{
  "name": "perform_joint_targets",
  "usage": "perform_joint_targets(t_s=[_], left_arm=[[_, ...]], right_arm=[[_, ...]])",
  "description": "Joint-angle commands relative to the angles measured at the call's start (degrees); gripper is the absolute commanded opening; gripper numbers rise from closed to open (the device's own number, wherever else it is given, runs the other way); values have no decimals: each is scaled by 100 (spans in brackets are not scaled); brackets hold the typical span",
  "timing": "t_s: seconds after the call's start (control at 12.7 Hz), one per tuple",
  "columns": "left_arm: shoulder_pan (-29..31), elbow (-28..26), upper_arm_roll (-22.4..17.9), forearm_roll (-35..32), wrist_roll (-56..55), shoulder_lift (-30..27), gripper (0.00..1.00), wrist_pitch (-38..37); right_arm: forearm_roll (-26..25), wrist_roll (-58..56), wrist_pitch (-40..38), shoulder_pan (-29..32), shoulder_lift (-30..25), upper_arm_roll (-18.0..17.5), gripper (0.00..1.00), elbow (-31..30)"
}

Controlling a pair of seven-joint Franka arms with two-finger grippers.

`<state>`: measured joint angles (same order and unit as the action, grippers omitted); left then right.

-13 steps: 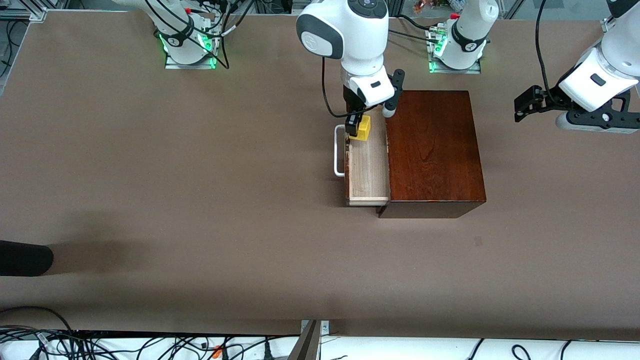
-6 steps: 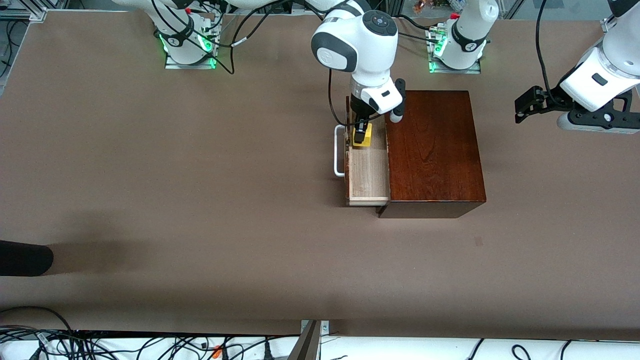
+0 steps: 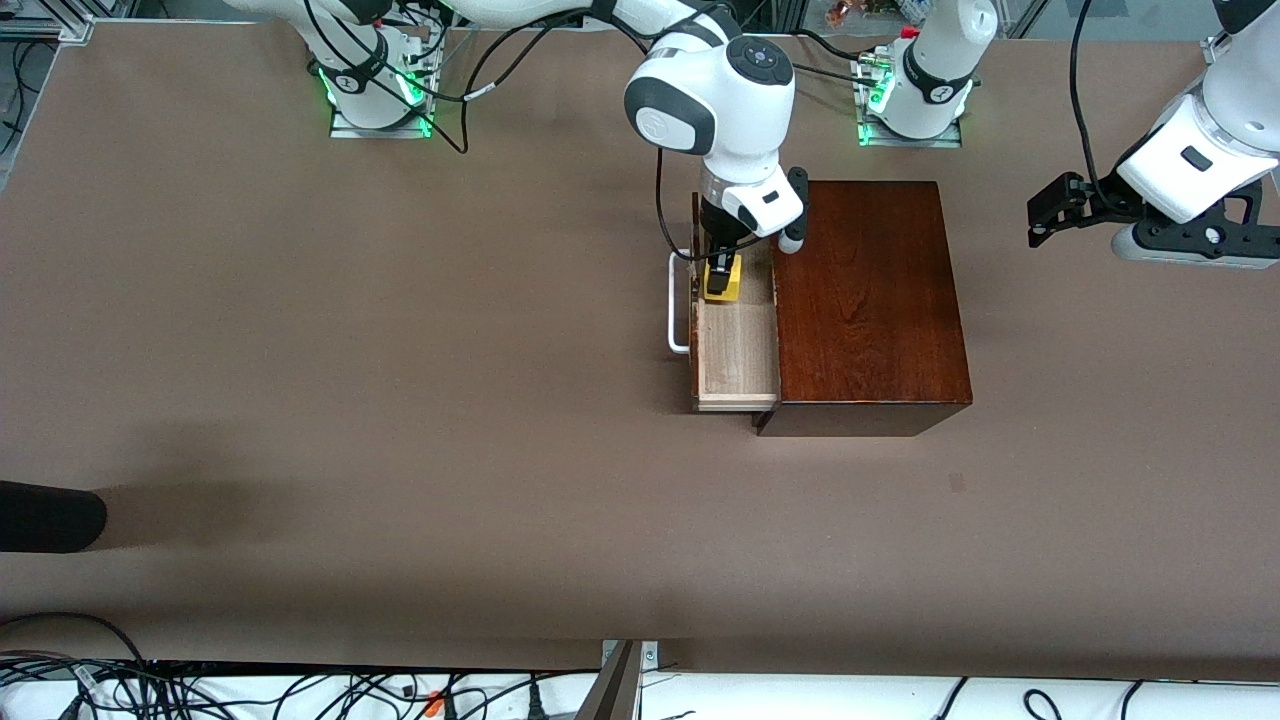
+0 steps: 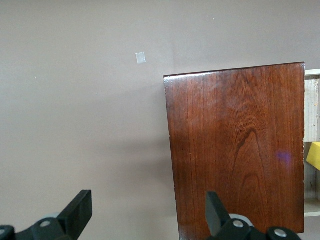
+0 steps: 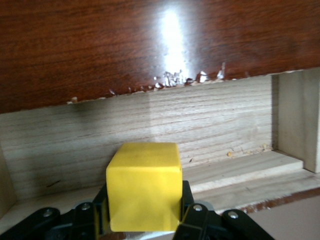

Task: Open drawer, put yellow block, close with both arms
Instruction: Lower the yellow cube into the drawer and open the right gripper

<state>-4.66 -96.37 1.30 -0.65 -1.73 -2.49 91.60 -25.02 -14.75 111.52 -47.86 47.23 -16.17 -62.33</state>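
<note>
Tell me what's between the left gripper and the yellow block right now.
The wooden box's polished top, seen in the front view. The open left gripper hangs over bare table at the left arm's end; the right gripper holds the yellow block over the open drawer.

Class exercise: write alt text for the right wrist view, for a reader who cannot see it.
The right gripper, black and two-fingered, is shut on a small bright yellow cube inside the open drawer's pale light-wood interior. The dark reddish-brown polished wooden box fills the rest of the picture.
</note>
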Motion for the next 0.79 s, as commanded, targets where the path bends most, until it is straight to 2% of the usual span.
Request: perform_joint_targets(t_s=[0.0, 0.08, 0.16, 0.24, 0.32, 0.71], left_arm=[[27, 163, 10, 153, 15, 82, 100, -28], [27, 163, 19, 153, 15, 82, 100, -28], [27, 163, 19, 153, 15, 82, 100, -45], [27, 163, 10, 162, 15, 82, 100, -72], [27, 163, 10, 153, 15, 82, 100, -72], [27, 163, 19, 153, 15, 82, 100, -72]], right_arm=[[-126, -107, 19, -74, 155, 44, 32, 212], [-134, -142, 19, -74, 155, 44, 32, 212], [-126, -142, -7, -66, 155, 53, 40, 203], [-126, -151, -33, -48, 146, 53, 93, 203], [-126, -186, -51, -31, 138, 53, 100, 203], [-21, -160, -489, 48, -63, 0, 100, 291]])
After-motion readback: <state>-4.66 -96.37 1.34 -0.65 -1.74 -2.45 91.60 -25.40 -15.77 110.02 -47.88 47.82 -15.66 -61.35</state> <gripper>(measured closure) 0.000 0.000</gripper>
